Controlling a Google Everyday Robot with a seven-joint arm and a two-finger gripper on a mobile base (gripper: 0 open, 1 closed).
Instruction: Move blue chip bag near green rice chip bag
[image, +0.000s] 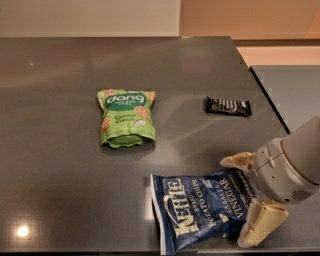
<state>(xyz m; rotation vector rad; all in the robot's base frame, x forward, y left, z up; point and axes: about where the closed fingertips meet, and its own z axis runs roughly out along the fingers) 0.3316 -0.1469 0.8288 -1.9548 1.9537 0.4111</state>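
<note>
The blue chip bag (200, 207) lies flat near the table's front edge, right of centre, with white lettering facing up. The green rice chip bag (125, 117) lies flat further back and to the left, well apart from it. My gripper (243, 196) is at the blue bag's right end. Its fingers are spread, one fingertip (236, 161) by the bag's upper right corner and the other (257, 226) by its lower right corner. The bag's right edge sits between the fingers.
A small black candy bar (228, 105) lies at the back right, near the right edge of the dark grey table (60, 190). The table's front edge runs just below the blue bag. A lighter floor or counter shows beyond the right edge.
</note>
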